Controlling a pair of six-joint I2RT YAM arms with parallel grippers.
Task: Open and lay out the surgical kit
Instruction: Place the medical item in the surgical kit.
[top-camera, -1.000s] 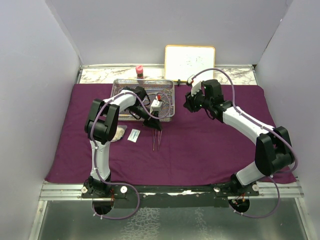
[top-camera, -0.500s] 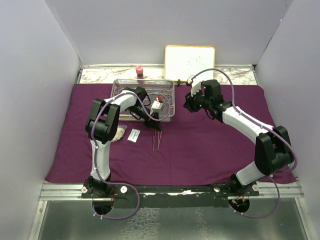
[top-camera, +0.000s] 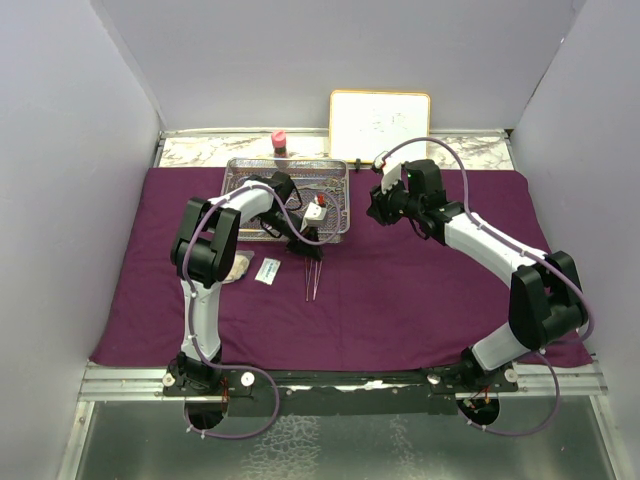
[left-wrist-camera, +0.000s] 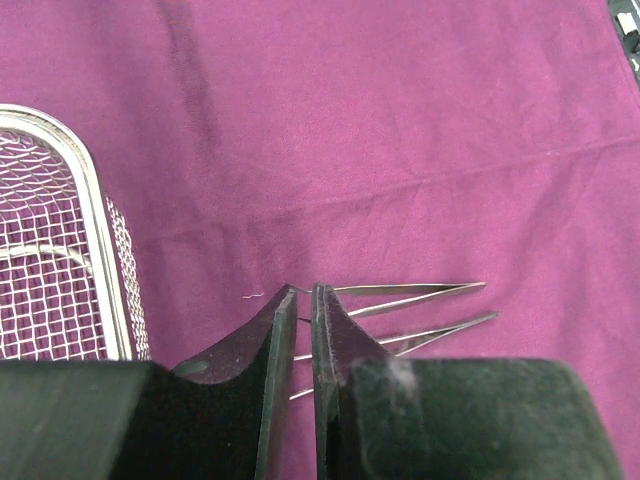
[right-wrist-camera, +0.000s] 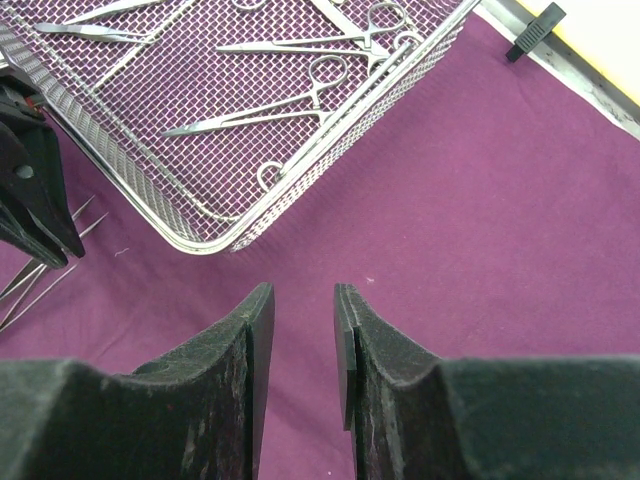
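Note:
The surgical kit's purple cloth (top-camera: 400, 290) lies spread over the table. Its wire-mesh tray (top-camera: 287, 160) sits at the back left with steel clamps (right-wrist-camera: 290, 100) inside. Two slim forceps (top-camera: 312, 280) lie on the cloth in front of the tray's near right corner. My left gripper (top-camera: 308, 245) hovers over their back ends. In the left wrist view its jaws (left-wrist-camera: 303, 290) stand a narrow gap apart, and the forceps (left-wrist-camera: 420, 295) rest on the cloth below. My right gripper (right-wrist-camera: 303, 290) is open and empty above bare cloth, right of the tray (right-wrist-camera: 300, 195).
A small white packet (top-camera: 267, 270) and a gauze pad (top-camera: 238, 268) lie on the cloth left of the forceps. A framed whiteboard (top-camera: 380, 125) and a pink-capped bottle (top-camera: 279, 141) stand at the back wall. Grey walls close in both sides.
My left gripper's jaws have parted a little and drawn slightly back toward the tray, with the forceps resting on the cloth. The right arm has barely moved.

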